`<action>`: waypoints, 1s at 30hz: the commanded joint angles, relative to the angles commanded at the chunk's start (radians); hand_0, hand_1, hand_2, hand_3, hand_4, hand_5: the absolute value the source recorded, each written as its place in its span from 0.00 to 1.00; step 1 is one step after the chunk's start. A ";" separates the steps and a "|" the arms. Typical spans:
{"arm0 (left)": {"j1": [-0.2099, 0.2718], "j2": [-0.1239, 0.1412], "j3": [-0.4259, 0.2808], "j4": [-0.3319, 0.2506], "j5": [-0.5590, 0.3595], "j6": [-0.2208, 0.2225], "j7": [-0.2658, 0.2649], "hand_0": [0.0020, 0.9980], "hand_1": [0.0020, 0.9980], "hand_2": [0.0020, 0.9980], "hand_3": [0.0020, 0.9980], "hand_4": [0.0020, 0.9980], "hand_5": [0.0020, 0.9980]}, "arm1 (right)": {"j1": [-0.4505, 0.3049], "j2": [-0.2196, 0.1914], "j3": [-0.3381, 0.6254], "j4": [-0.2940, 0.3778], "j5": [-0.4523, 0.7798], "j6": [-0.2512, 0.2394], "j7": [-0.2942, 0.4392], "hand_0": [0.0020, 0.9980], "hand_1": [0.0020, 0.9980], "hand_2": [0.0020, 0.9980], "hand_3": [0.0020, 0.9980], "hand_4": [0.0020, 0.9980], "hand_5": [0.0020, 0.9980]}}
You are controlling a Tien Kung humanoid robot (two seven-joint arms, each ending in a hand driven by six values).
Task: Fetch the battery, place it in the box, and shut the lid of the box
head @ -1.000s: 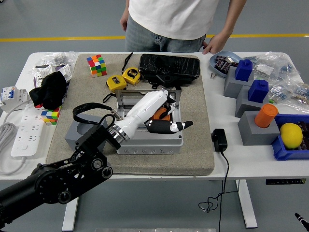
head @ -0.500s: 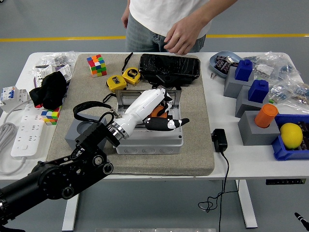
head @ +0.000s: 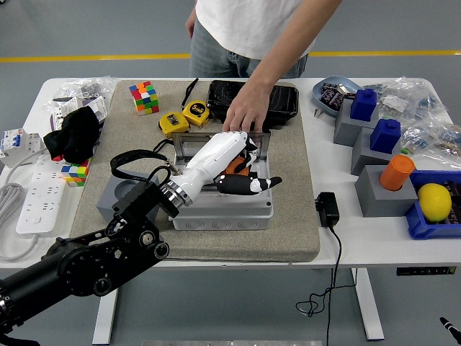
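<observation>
Head view. The left hand (head: 232,164) reaches into the grey box (head: 223,202), whose lid (head: 194,148) stands raised at the far side; a person's hand (head: 245,112) rests on the box's far rim. An orange object, probably the battery (head: 236,167), lies inside the box just beneath the fingers (head: 252,185), which extend forward; whether they grip or have let go cannot be told, as the palm hides the contact. To do the step well, free the battery flat on the box floor and lift the fingers straight up, clear of the walls.
</observation>
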 joint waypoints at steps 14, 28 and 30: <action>0.022 0.018 0.024 -0.026 0.064 0.002 0.011 0.05 0.01 0.01 0.00 0.86 0.46 | -0.005 0.002 0.006 -0.001 -0.002 0.000 0.000 0.87 0.85 0.81 0.83 1.00 1.00; 0.001 -0.006 0.023 0.056 0.044 0.043 -0.035 0.05 0.01 0.01 0.00 0.87 0.47 | -0.007 0.000 -0.002 -0.002 0.003 0.000 0.000 0.87 0.85 0.81 0.83 1.00 1.00; -0.003 -0.010 0.021 0.064 0.043 0.046 -0.038 0.05 0.01 0.01 0.00 0.87 0.47 | -0.006 0.000 -0.001 -0.001 0.002 0.001 0.000 0.87 0.85 0.81 0.83 1.00 1.00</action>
